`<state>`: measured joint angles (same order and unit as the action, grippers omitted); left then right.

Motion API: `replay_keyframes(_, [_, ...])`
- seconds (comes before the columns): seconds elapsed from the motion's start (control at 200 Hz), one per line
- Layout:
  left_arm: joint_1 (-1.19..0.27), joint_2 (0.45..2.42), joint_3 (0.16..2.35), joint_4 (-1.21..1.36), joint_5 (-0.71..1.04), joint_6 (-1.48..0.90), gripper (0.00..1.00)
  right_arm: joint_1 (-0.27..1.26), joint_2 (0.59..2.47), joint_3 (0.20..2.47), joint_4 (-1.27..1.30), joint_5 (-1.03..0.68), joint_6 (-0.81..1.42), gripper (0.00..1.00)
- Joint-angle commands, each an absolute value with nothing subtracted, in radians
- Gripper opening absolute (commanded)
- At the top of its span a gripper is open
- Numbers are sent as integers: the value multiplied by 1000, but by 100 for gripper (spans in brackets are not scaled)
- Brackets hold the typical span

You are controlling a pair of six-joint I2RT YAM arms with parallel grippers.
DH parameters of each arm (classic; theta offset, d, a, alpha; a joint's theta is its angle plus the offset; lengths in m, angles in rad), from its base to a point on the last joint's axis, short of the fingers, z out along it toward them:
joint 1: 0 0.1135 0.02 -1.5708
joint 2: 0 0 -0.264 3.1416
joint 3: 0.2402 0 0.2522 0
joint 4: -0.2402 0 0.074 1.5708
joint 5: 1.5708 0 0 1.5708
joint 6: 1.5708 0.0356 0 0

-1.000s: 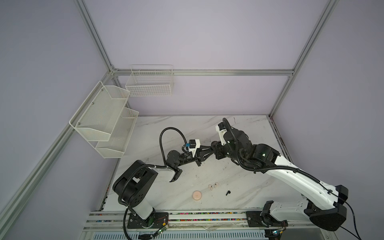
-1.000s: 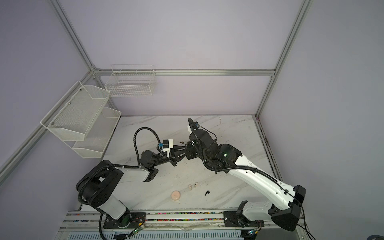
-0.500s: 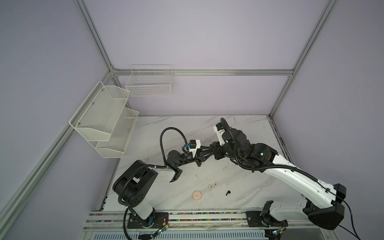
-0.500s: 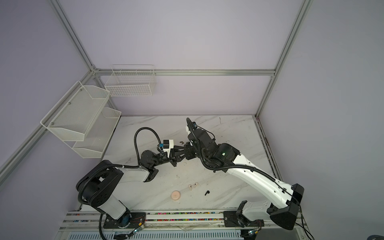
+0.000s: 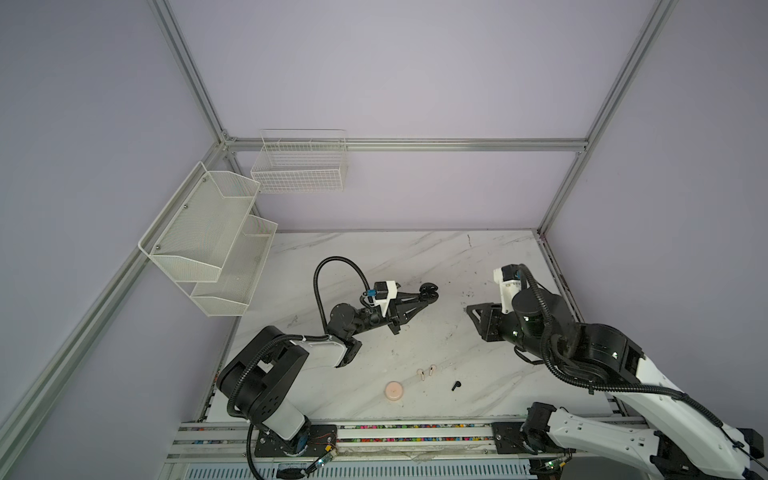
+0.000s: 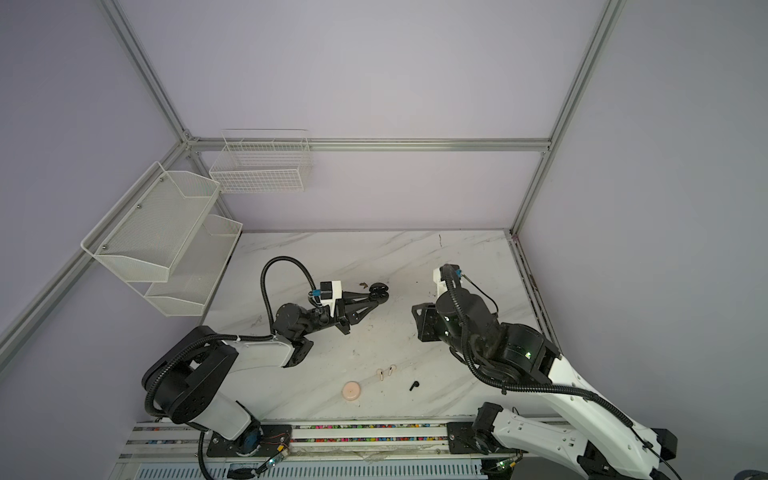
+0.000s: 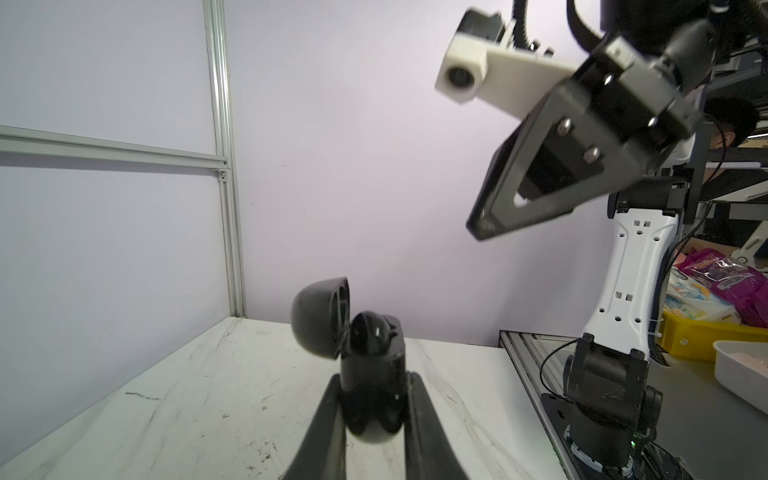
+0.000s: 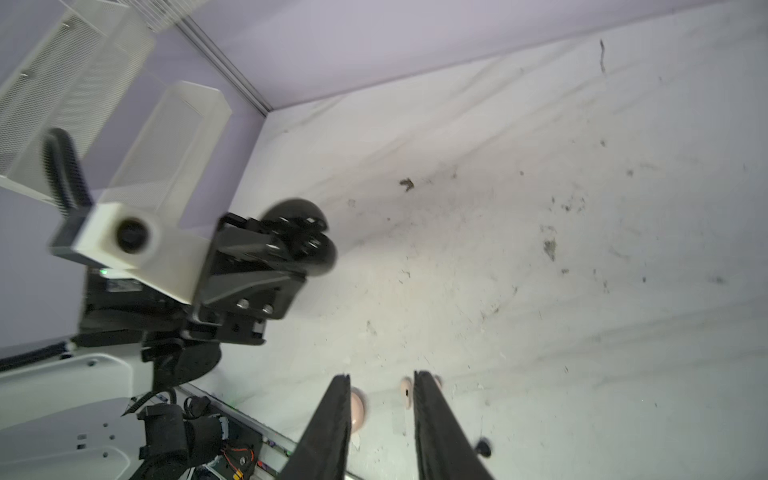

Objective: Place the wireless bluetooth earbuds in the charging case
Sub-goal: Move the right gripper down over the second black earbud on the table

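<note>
My left gripper (image 5: pixel 423 296) is shut on a black charging case (image 5: pixel 429 289) and holds it above the table's middle. The case's lid (image 7: pixel 320 324) stands open, and a rounded black part shows in the case's mouth (image 7: pixel 372 332). My right gripper (image 5: pixel 471 311) hangs well to the right of the case, open and with nothing between its fingers (image 8: pixel 343 415). Two pale pink earbuds (image 5: pixel 422 375) (image 5: pixel 432 368) and one black earbud (image 5: pixel 456 385) lie near the table's front edge. In the right wrist view a pink earbud (image 8: pixel 406 390) lies just beyond the fingertips.
A round pale pink case (image 5: pixel 394 392) sits shut on the marble table (image 5: pixel 478 257), left of the pink earbuds. White mesh shelves (image 5: pixel 216 245) and a wire basket (image 5: pixel 301 166) hang on the left and back walls. A rail (image 5: pixel 374 434) runs along the front edge.
My right gripper has drawn back to the right, away from the black case, and its jaws have parted. The left gripper and case stay put.
</note>
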<state>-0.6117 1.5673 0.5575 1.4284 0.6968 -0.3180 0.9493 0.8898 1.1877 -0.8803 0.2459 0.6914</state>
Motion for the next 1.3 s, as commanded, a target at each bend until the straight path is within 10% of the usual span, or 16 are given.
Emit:
replay_keyframes(0.0, [-615, 1515, 500, 1502, 673, -290, 0, 951, 878, 1043, -961, 266, 889, 30])
replay_keyframes(0.635, [-616, 1526, 484, 1503, 683, -330, 0, 951, 1001, 588, -685, -106, 1095, 47])
replay_keyframes(1.295, [-615, 1540, 475, 1503, 676, -325, 0, 952, 1251, 669, -660, -29, 1018, 48])
